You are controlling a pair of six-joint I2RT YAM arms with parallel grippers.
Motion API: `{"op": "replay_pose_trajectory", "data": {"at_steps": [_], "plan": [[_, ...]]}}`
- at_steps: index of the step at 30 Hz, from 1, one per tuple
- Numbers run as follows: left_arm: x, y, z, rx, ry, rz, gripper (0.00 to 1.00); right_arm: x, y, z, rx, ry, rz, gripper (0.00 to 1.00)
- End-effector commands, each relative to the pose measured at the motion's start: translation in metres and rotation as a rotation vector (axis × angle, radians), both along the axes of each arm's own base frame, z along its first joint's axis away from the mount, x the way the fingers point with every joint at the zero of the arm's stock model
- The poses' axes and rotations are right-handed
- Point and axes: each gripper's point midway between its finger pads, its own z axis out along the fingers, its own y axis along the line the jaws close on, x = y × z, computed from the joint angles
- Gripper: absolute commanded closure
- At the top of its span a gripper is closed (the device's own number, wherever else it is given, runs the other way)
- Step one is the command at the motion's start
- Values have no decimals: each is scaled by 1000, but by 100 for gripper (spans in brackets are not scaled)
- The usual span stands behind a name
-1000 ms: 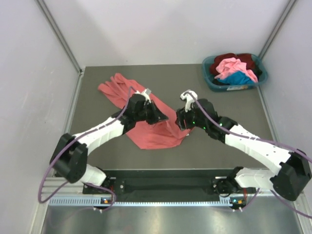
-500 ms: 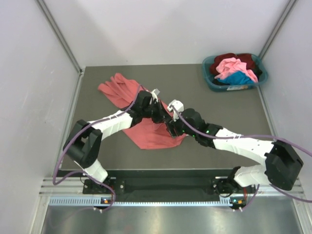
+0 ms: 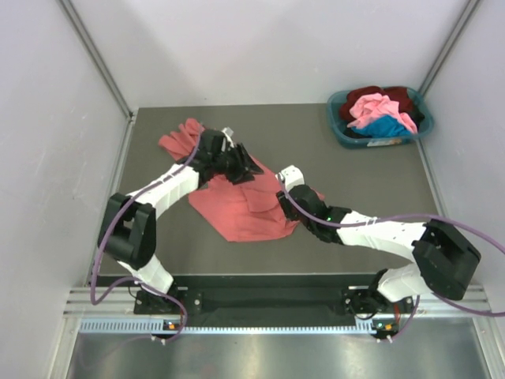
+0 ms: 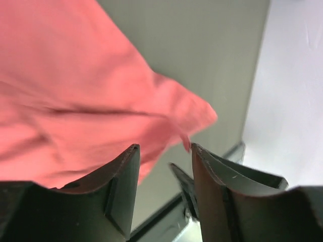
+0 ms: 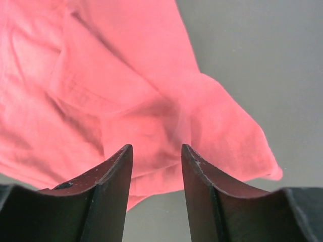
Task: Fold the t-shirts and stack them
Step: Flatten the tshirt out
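A large salmon-red t-shirt (image 3: 237, 209) lies crumpled and partly spread on the grey table, one end bunched at the far left (image 3: 180, 138). My left gripper (image 3: 248, 167) hovers over the shirt's far edge, open, with nothing between its fingers. In the left wrist view the t-shirt (image 4: 75, 91) lies just beyond the left gripper (image 4: 164, 151). My right gripper (image 3: 284, 196) is low over the shirt's right edge. In the right wrist view the right gripper (image 5: 156, 151) stands open above the cloth (image 5: 126, 91), gripping nothing. Pink (image 3: 375, 106), dark maroon (image 3: 397, 95) and blue (image 3: 384, 127) t-shirts are piled in the basket.
A teal plastic basket (image 3: 334, 112) sits at the table's far right corner. White walls close in the table on the left, back and right. Bare grey tabletop (image 3: 347, 174) lies between the shirt and the basket. The arm bases stand along the near edge.
My left gripper has opened, let go of the salmon-red shirt and drawn back toward the far left. The right arm has moved lower over the shirt's right edge, its jaws narrowing a little.
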Motion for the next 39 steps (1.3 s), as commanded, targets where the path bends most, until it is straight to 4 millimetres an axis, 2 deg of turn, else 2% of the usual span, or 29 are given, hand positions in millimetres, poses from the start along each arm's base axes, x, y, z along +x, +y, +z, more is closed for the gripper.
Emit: {"op": "replay_pose_trajectory", "data": {"at_steps": [1, 6, 7, 8, 10, 15, 18, 22, 25, 34, 37, 39], "plan": [[23, 39, 7, 88, -25, 71, 49, 17, -2, 17, 46, -47, -89, 57], [52, 95, 9, 173, -49, 197, 48, 22, 6, 15, 56, -12, -66, 57], [56, 103, 9, 192, -60, 205, 48, 22, 4, 7, 28, 9, -74, 56], [62, 113, 9, 209, -65, 233, 48, 26, 4, 10, 27, 6, -84, 56], [67, 121, 14, 218, -71, 246, 48, 28, 1, 11, 18, 11, -93, 56], [74, 124, 16, 230, -85, 241, 48, 16, -4, 11, -92, 32, -11, 54], [75, 125, 8, 237, -67, 242, 48, 9, -2, 11, -135, 16, 32, 52], [77, 124, -1, 230, -56, 233, 47, 3, -2, 1, -197, 15, 52, 52], [79, 125, -3, 232, -54, 236, 47, 4, -3, -9, -240, 22, 38, 52], [94, 140, -2, 250, -64, 271, 47, 12, -8, -16, -342, -16, 16, 55], [98, 145, -2, 260, -71, 285, 47, 16, -9, -8, -332, -54, -11, 59], [104, 148, -3, 264, -73, 296, 47, 18, -10, -2, -322, -76, -23, 65]]}}
